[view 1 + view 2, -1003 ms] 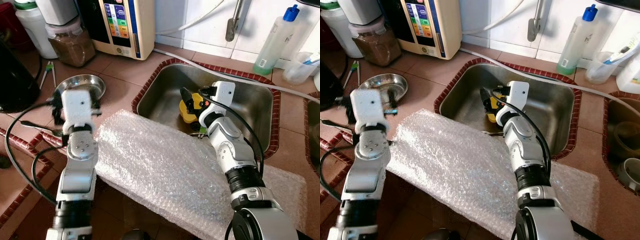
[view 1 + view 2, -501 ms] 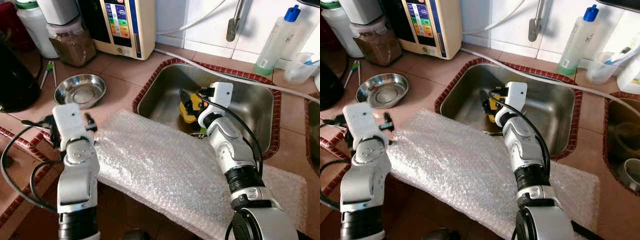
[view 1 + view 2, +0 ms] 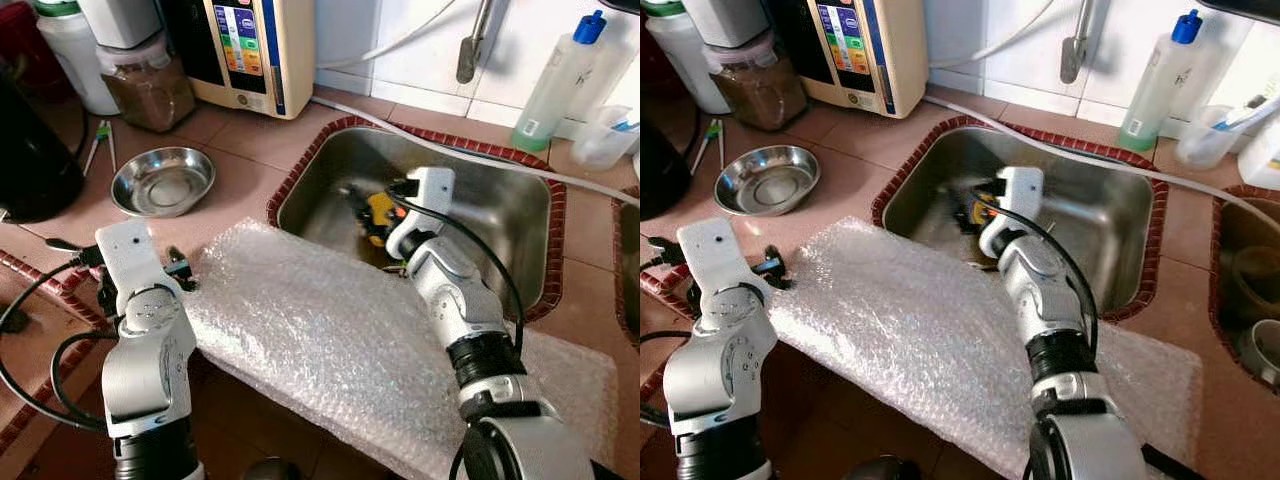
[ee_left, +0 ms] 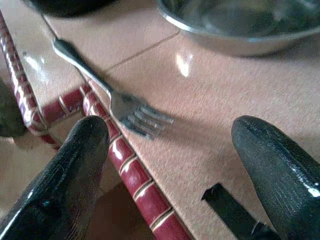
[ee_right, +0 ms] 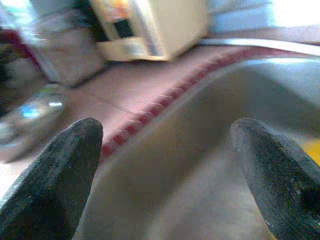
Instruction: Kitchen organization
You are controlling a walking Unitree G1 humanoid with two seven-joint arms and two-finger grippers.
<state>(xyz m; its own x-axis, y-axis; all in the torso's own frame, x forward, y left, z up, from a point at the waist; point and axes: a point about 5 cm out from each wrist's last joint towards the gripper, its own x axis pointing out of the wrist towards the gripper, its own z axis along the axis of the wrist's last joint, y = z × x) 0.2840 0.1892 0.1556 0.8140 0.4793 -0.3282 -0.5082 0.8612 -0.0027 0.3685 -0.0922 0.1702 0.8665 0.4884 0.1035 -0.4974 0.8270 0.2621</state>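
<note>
Since a second ago, the left gripper [image 4: 170, 165] has been drawn back from the steel bowl [image 3: 162, 182] to the counter edge, fingers spread wide and empty over a fork [image 4: 112, 97]. Thin, stiff and slippery, the fork is judged best pinched mid-handle. The right gripper [image 5: 165, 170] is held open and empty in the sink [image 3: 500, 215], near a yellow object [image 3: 380, 208].

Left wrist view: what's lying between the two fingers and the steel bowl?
A fork lies on the tile counter, tines toward the open left gripper, short of the steel bowl. Bare tile otherwise.
</note>
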